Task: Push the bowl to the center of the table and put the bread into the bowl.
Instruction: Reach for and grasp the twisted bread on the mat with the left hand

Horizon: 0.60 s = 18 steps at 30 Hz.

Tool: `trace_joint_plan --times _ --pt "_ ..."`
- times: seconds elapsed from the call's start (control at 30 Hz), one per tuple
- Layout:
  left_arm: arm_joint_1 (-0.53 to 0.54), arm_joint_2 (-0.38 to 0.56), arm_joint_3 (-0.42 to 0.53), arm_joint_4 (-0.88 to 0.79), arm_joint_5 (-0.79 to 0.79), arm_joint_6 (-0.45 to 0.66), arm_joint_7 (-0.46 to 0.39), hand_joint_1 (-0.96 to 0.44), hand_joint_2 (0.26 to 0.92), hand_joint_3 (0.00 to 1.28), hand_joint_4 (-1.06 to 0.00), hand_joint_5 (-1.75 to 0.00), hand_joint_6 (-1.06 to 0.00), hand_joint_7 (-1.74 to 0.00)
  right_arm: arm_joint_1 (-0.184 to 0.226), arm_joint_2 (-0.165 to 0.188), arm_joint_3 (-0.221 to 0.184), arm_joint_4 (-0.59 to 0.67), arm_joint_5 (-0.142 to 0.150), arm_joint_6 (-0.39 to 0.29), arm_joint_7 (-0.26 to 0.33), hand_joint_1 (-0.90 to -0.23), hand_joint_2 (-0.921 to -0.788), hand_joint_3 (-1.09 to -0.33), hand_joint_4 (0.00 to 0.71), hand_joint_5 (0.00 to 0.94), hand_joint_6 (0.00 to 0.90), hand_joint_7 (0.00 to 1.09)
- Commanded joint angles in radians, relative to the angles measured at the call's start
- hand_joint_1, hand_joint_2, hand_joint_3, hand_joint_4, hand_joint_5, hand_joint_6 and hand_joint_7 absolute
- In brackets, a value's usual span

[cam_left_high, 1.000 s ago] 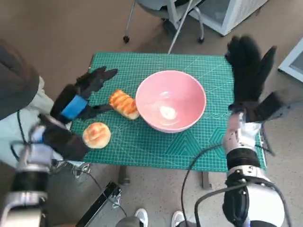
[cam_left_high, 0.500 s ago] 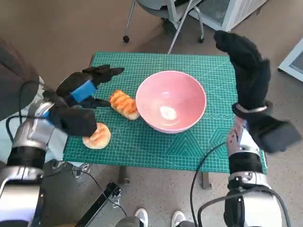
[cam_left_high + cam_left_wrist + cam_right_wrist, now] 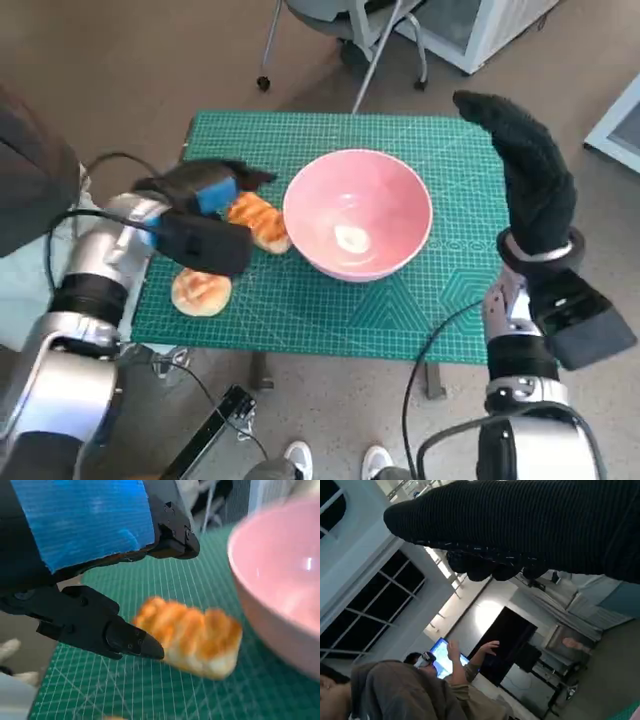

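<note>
A pink bowl [image 3: 358, 212] stands near the middle of the green mat [image 3: 330, 300]. A long toasted bread [image 3: 257, 220] lies just left of the bowl; the left wrist view shows this bread [image 3: 192, 640] close beside the bowl [image 3: 280, 595]. A round bun [image 3: 201, 291] lies near the mat's front left. My left hand [image 3: 205, 190] hovers over the long bread with fingers apart and nothing held; its fingertips [image 3: 132, 642] are at the bread's end. My right hand [image 3: 525, 175] is raised high at the right, fingers together and extended, empty.
The mat covers the small table; its right part [image 3: 470, 290] holds nothing but a cable [image 3: 430, 330] at the front edge. A chair base [image 3: 370, 40] stands behind the table. In the right wrist view a person [image 3: 410, 690] sits in a room.
My left hand has swung right and lowered over the long bread. The right hand turned edge-on, its fingers now leaning left, staying raised. Bowl and breads have not moved.
</note>
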Motion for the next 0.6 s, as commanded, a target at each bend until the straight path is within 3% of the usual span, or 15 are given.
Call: trace_joint_plan --times 0.03,0.6 --pt "-0.055 -0.029 -0.042 0.049 0.027 0.049 -0.008 -0.31 0.768 0.0 -0.3 0.0 -0.41 -0.05 0.035 -0.01 0.008 -0.007 -0.013 -0.001 -0.022 -0.571 -0.921 -0.704 0.355 0.002 0.042 0.83" --pt "-0.082 -0.119 -0.115 0.128 0.047 0.195 -0.028 -0.27 0.757 0.0 -0.3 0.0 -0.42 -0.03 0.076 -0.01 0.028 -0.066 0.011 0.028 -0.031 -0.583 -0.921 -0.692 0.354 0.001 0.04 0.83"
